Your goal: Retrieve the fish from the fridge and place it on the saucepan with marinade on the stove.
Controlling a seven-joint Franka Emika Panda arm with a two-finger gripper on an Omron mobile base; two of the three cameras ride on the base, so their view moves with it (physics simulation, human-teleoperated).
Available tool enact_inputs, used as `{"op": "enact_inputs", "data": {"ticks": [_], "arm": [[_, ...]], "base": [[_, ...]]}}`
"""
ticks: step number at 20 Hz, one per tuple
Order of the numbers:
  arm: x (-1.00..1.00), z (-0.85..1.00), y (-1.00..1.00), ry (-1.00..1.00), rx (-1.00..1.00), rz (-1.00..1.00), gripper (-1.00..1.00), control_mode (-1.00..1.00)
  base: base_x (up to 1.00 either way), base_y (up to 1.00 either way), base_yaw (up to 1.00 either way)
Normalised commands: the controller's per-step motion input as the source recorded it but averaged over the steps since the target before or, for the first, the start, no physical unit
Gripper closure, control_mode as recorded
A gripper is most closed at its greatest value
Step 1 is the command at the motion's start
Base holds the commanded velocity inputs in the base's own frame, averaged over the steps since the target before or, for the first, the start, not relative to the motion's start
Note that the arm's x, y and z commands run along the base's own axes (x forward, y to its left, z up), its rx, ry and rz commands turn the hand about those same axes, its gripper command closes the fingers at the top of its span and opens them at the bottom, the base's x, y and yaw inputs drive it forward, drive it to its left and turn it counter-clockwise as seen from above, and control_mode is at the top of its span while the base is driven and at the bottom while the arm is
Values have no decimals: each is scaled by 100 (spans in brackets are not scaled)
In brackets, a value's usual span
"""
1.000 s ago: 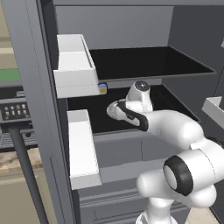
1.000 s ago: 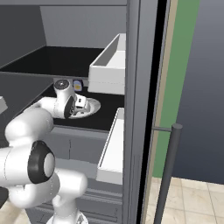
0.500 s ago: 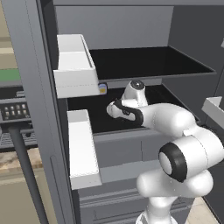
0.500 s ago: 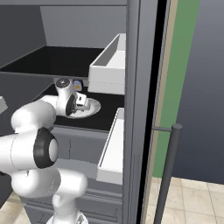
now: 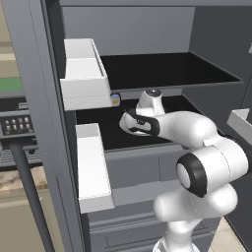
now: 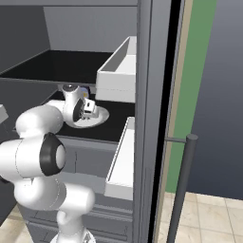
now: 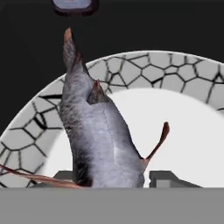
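The fish, silver-grey with reddish fins, lies on a round white plate with a cracked-pattern rim. The plate sits on a black lower shelf of the open fridge. My gripper reaches down over the plate, one fingertip on each side of the fish's body, not yet pressed against it. From the base the hand hides the fish. From the other side the gripper sits over the plate. The saucepan and marinade are out of view.
White door bins hang on the open door to the left, close to my arm. A small blue and yellow item stands at the back of the shelf. A black upper shelf lies above the hand. A long bar handle stands at the right.
The fingers are still open around the fish. The arm's elbow has swung slightly; the hand has stayed over the plate.
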Motion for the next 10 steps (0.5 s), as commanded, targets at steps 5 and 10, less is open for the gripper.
{"op": "enact_inputs", "data": {"ticks": [5,10], "arm": [[1,0,0,0,0,0,100,-100],[0,0,0,0,0,0,100,-100]], "base": [[0,0,0],[0,0,0]]}}
